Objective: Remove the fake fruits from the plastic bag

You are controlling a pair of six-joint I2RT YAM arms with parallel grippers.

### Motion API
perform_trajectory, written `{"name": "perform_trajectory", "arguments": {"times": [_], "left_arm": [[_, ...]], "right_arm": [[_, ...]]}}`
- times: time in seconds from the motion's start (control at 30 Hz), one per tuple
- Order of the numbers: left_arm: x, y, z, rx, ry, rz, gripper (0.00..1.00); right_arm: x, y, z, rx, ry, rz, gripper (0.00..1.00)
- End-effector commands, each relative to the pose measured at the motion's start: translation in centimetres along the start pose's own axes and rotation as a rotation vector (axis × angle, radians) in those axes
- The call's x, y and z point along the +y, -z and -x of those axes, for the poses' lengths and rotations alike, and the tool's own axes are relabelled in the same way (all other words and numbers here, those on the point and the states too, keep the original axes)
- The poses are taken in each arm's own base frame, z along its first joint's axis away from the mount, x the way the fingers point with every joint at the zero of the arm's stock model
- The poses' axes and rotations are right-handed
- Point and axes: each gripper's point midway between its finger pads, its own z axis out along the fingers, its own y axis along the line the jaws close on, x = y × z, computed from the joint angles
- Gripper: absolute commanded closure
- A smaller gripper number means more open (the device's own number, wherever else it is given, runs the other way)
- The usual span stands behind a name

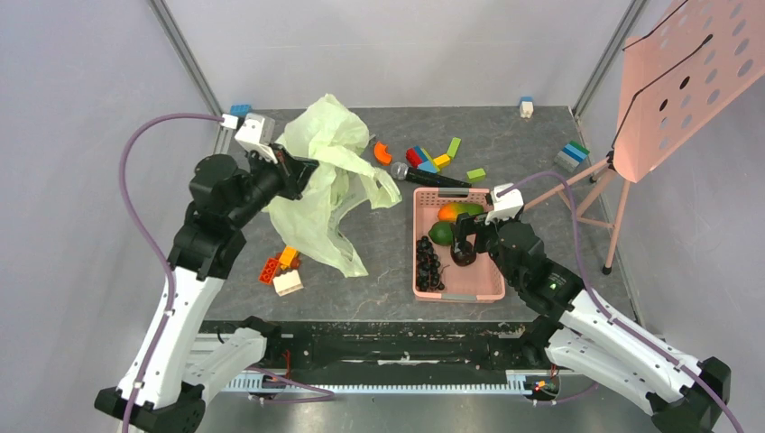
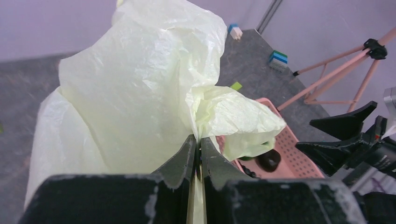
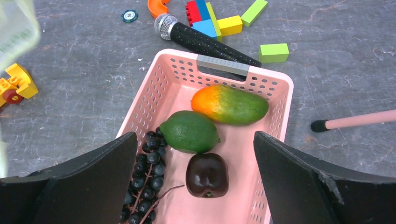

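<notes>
Our left gripper (image 2: 197,154) pinches a fold of the plastic bag (image 2: 140,93), jaws almost together, and holds it raised near the far-left corner of the table (image 1: 379,289). Our right gripper (image 1: 465,245) hangs spread wide, gripping nothing, over the pink basket (image 1: 487,290) toward the right edge. In the basket lie the mango (image 3: 229,105), green fruit (image 3: 189,131), brown fruit (image 3: 207,175) and grapes (image 3: 144,186).

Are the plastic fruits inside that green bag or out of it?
Out: the mango, green fruit, brown fruit and grapes all lie in the pink basket. Whether the plastic bag holds anything more, I cannot tell.
</notes>
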Motion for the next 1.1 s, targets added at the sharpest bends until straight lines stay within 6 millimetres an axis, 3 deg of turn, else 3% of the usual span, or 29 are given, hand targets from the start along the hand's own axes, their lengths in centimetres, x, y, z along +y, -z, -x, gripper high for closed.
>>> {"name": "perform_trajectory", "arguments": {"times": [0.0,0.23,0.27,0.37,0.4,0.53,0.77,1.07], "left_arm": [[-0.4,1.7,2.2,-0.018,-0.209,-0.013,0.86],[1.5,0.2,0.1,0.058,-0.148,0.062,0.78],[2.1,-0.3,-0.5,0.077,-0.124,0.085,0.69],[4.4,-1.9,-3.0,0.178,-0.075,0.184,0.05],[5.2,-2.3,-3.8,0.224,-0.061,0.219,0.01],[6.8,-2.7,-5.2,0.286,-0.007,0.302,0.0],[7.3,-0.9,-5.9,0.218,0.063,0.361,0.0],[8.4,1.3,-10.6,0.279,0.102,0.412,0.0]], "right_arm": [[-0.4,-0.1,0.5,-0.028,0.001,-0.018,0.02],[-0.1,-0.4,0.1,-0.018,0.002,-0.009,0.02],[-0.1,-0.4,0.1,-0.017,0.003,-0.01,0.02],[0.0,-0.4,0.2,-0.017,0.002,-0.007,0.02],[-0.1,-0.3,0.2,-0.018,0.002,-0.008,0.02],[-0.4,-0.1,0.3,-0.023,0.001,-0.022,0.02],[-0.7,0.1,0.5,-0.025,0.001,-0.031,0.02],[-1.3,0.3,-0.5,-0.023,0.023,-0.048,0.02]]}}
